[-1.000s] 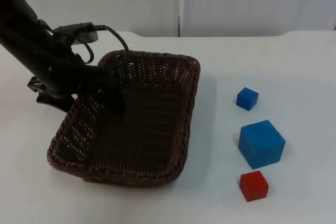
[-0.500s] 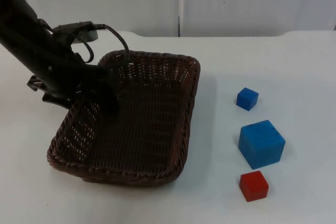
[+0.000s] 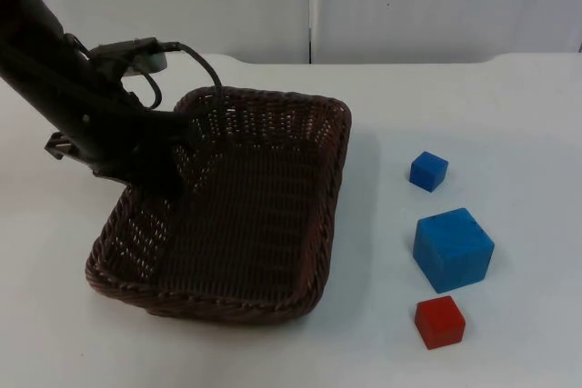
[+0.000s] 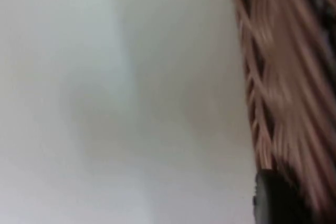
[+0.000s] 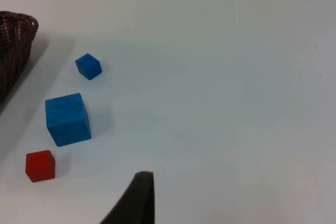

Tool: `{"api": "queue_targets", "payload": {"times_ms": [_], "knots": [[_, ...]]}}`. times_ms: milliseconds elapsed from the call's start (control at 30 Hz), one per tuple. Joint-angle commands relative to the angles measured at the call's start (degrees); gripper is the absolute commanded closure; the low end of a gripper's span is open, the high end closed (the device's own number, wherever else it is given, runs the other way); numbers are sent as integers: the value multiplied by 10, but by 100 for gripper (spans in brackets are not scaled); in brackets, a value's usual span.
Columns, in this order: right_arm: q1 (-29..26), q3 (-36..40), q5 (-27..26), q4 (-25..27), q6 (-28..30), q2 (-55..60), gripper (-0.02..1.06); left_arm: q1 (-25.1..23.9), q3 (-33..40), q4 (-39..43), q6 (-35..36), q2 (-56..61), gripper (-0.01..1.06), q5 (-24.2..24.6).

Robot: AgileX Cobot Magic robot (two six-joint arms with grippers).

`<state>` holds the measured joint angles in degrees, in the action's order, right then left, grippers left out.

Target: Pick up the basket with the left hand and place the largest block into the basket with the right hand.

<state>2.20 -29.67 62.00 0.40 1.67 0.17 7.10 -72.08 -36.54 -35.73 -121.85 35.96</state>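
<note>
Left arm is reaching down from the upper left, slanting toward the basket (image 3: 245,215), with the left claw (image 3: 168,179) sitting at the basket's left wall, near its far corner. One finger is lying inside the wall and the rest of the claw is outside it; the claw is clamping the woven rim. The basket's left side is looking slightly raised off the surface (image 3: 473,115), though I cannot tell for certain. In the left wrist view the wicker wall (image 4: 286,77) is running right alongside the dark fingertip (image 4: 275,198), with bare white surface beside it.

Right arm is waiting off to the side. In its wrist view, one dark fingertip (image 5: 137,198) of the right claw is hanging over the surface; how far the claw is parted I cannot tell.

Large blue block (image 3: 452,249) is sitting on the surface, well apart from the left claw, on the far side of the basket from it. Small blue block (image 3: 427,171) is lying just beyond it, small red block (image 3: 439,322) just in front. None is touching another. From the right wrist camera all three are lying ahead of the right claw: large blue block (image 5: 67,119), small blue block (image 5: 88,66), red block (image 5: 40,165), with the basket's corner (image 5: 16,40) past them.
</note>
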Motion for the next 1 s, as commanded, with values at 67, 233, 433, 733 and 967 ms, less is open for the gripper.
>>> {"api": "queue_targets", "payload": {"times_ms": [67,233,433,733,967], "knots": [[-3,1,-2,2,1,-2,-1,1,-3,-8,5,2,99,5],[-3,1,-2,2,1,-2,-1,1,-3,-9,24,20,105,11],[-3,1,-2,2,1,-2,-1,1,-3,-8,47,65,105,30],[-3,1,-2,2,1,-2,-1,1,-3,-2,77,124,105,73],[-3,1,-2,2,1,-2,-1,1,-1,-2,102,161,105,101]]}}
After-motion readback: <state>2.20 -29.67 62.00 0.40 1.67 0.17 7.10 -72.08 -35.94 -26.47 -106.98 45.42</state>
